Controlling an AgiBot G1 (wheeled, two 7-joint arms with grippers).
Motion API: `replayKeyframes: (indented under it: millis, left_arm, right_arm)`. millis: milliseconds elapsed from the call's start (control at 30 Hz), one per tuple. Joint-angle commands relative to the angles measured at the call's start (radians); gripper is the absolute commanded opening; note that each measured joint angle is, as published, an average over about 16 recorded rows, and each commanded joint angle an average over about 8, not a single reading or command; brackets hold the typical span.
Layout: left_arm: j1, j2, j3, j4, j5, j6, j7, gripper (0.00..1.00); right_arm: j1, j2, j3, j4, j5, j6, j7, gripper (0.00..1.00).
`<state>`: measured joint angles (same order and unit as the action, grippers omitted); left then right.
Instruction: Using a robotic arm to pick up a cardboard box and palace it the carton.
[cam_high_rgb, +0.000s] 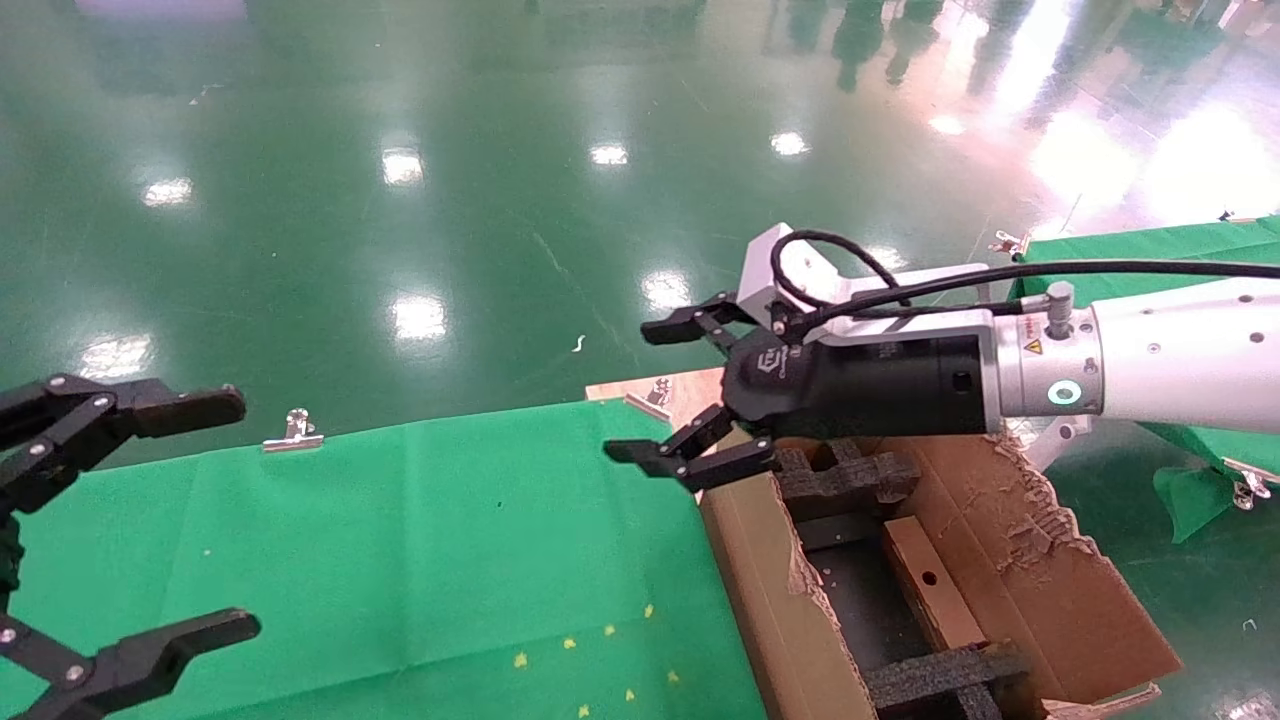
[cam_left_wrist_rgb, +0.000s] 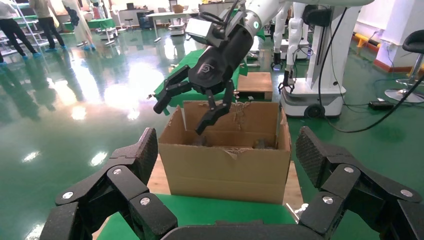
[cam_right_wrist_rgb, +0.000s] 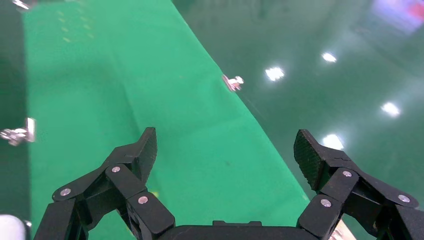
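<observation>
The cardboard box is visible in the head and left wrist views. The right gripper (cam_high_rgb: 655, 395) on the robotic arm (cam_high_rgb: 1150, 365) hangs spread wide, holding nothing, just past the carton (cam_high_rgb: 760, 590)'s near flap, over the green cloth (cam_high_rgb: 400, 560). The left gripper (cam_high_rgb: 140, 520) sits wide open too, well apart.

Counted: one carton (cam_high_rgb: 1010, 560), two grippers, left (cam_high_rgb: 150, 520) and right (cam_high_rgb: 660, 390), and two green-covered tables (cam_high_rgb: 400, 540) (cam_high_rgb: 1150, 245).
</observation>
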<state>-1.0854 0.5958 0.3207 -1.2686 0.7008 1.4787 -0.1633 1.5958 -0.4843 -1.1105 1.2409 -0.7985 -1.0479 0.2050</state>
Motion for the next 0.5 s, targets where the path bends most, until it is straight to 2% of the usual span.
replayKeyframes:
  millis: [33,500]
  left_arm:
    - [0.000,0.000,0.000,0.000,0.000,0.000,0.000,1.00]
    - [0.000,0.000,0.000,0.000,0.000,0.000,0.000,1.00]
  right_arm:
    - [-0.028,-0.007,0.045,0.002,0.004,-0.024,-0.001,1.00]
    - [-0.225,-0.055,0.358,0.019,0.029,-0.193,-0.007,1.00]
